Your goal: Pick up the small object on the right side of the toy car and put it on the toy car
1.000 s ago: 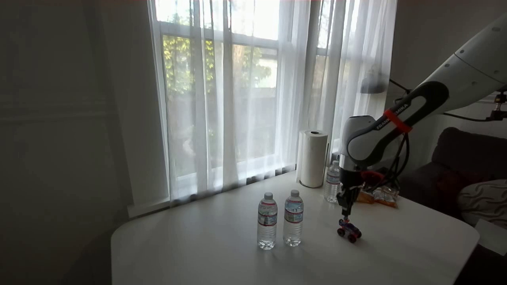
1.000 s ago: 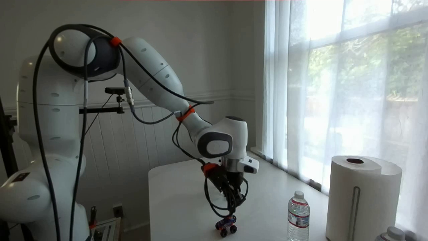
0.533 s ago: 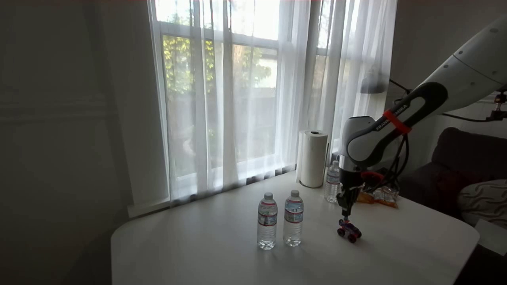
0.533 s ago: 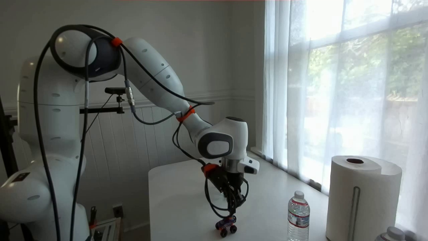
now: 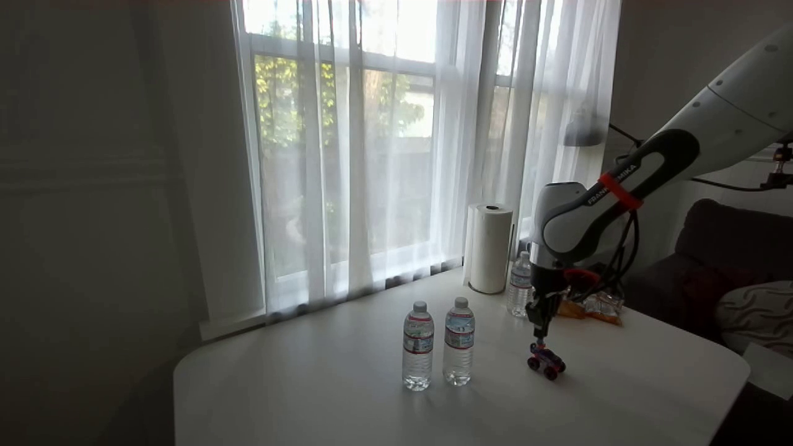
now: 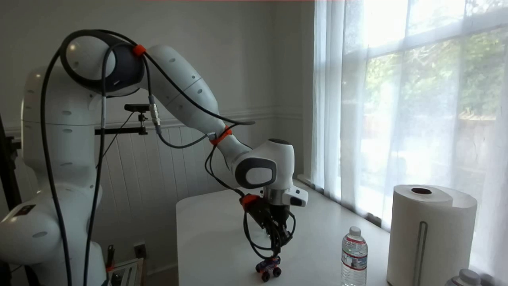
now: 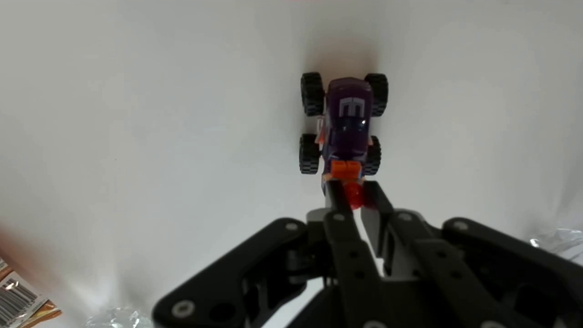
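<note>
The toy car (image 7: 348,105) is dark purple with black wheels and an orange part (image 7: 345,169) at its rear. It stands on its wheels on the white table in both exterior views (image 5: 547,360) (image 6: 268,267). My gripper (image 7: 354,187) points down over the car's rear end. Its jaws are closed on a small shiny red object (image 7: 353,196), which sits between the fingertips just behind the orange part. I cannot tell whether the red object touches the car. In an exterior view the gripper (image 5: 541,340) stands right at the car's top.
Two clear water bottles (image 5: 419,347) (image 5: 459,342) stand near the car. Another bottle (image 5: 519,288) stands by the paper towel roll (image 5: 490,249). An orange packet (image 5: 602,308) lies behind the arm. A packet corner (image 7: 23,296) shows in the wrist view. Curtained windows border the table.
My gripper has stayed still over the car's rear. The toy car and the bottles have not visibly moved.
</note>
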Controlling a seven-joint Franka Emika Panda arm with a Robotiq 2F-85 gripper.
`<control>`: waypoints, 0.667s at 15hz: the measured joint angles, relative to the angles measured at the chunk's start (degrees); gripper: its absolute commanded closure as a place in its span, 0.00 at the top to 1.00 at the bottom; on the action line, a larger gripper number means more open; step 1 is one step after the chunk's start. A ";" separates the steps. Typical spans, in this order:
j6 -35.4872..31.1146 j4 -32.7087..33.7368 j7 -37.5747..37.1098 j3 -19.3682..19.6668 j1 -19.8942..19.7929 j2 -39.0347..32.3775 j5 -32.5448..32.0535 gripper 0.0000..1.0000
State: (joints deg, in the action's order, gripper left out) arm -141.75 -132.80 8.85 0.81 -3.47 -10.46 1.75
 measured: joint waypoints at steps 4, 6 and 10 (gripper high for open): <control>-0.29 0.00 0.00 0.00 0.00 -0.21 0.01 0.03; -0.30 0.04 0.00 0.00 0.00 -0.40 0.01 0.03; -0.30 0.14 -0.03 0.00 0.00 -0.47 0.01 0.03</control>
State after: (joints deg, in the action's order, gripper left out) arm -142.05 -132.65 8.82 0.81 -3.47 -10.93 1.76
